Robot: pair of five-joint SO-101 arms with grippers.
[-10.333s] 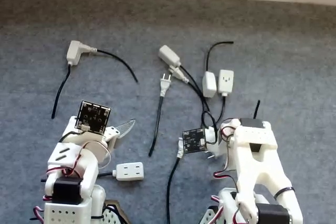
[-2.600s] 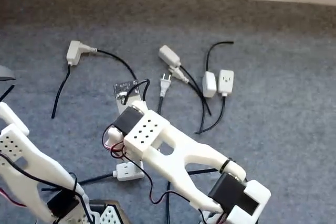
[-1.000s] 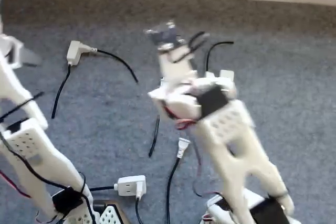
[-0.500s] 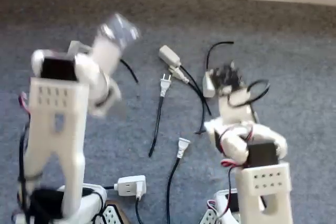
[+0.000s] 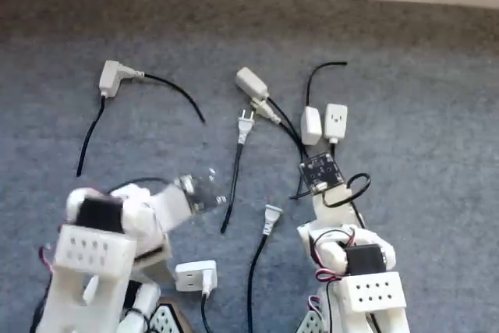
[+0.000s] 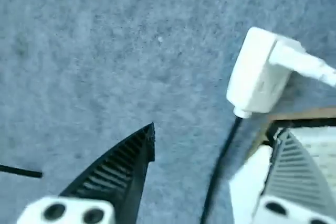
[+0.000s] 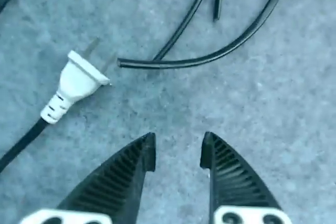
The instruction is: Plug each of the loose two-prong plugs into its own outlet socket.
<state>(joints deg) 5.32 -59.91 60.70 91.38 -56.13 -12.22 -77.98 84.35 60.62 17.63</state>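
One loose white two-prong plug (image 5: 270, 217) lies on the grey carpet in front of my right arm (image 5: 321, 172). In the right wrist view this plug (image 7: 77, 81) is beside and beyond my right gripper (image 7: 178, 142), which is open with nothing between its fingers. A second loose plug (image 5: 244, 124) lies farther out at centre. Low over the carpet, my left gripper (image 6: 215, 135) is open, close to a white outlet block (image 6: 257, 77) that has a white piece sticking out of one end. The same outlet block (image 5: 195, 275) sits by the left arm (image 5: 168, 204).
Two white outlet blocks (image 5: 310, 124) (image 5: 335, 119) lie side by side at the back right. A joined plug and socket (image 5: 251, 83) lies at back centre, an angled white connector (image 5: 111, 77) at the back left. Black cords (image 7: 210, 51) cross the carpet.
The left arm has swung down from high at the left to low near the front outlet block. The right arm has drawn back toward its base. The front outlet block has shifted a little and now has a white plug in it; no other plug or block has shifted.
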